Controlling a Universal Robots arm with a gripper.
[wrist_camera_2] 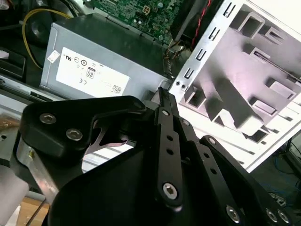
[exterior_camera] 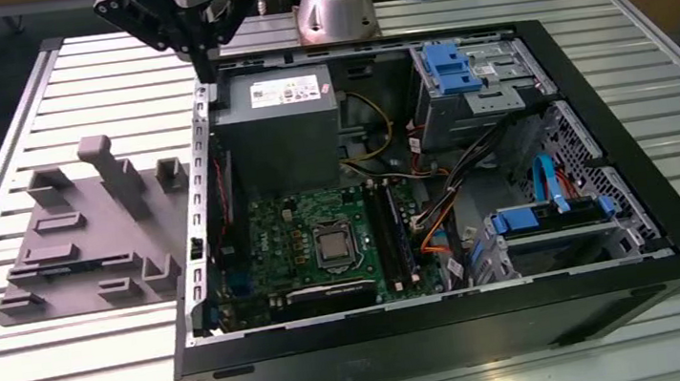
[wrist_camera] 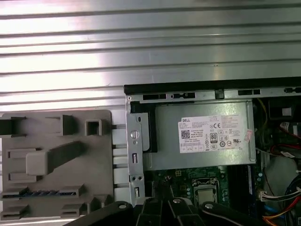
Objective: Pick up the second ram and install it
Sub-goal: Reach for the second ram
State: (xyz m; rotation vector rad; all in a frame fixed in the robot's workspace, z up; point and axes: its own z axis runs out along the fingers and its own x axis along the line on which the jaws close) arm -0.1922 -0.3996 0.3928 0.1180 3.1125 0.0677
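end effector [exterior_camera: 208, 71]: fingers pinched narrow, nothing held, over case [exterior_camera: 459, 331] corner by power supply [exterior_camera: 276, 130] | second ram [wrist_camera: 44, 193]: seated in fixture block [exterior_camera: 101, 227] slot on counter [exterior_camera: 79, 374], well apart from end effector | slot likely keeps the stick's edge presented for pinching | not yet picked

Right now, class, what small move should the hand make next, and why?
Probably shift the hand sideways toward the grey fixture: the second ram lies in it, while the hand hangs over a corner of the case, holding nothing.
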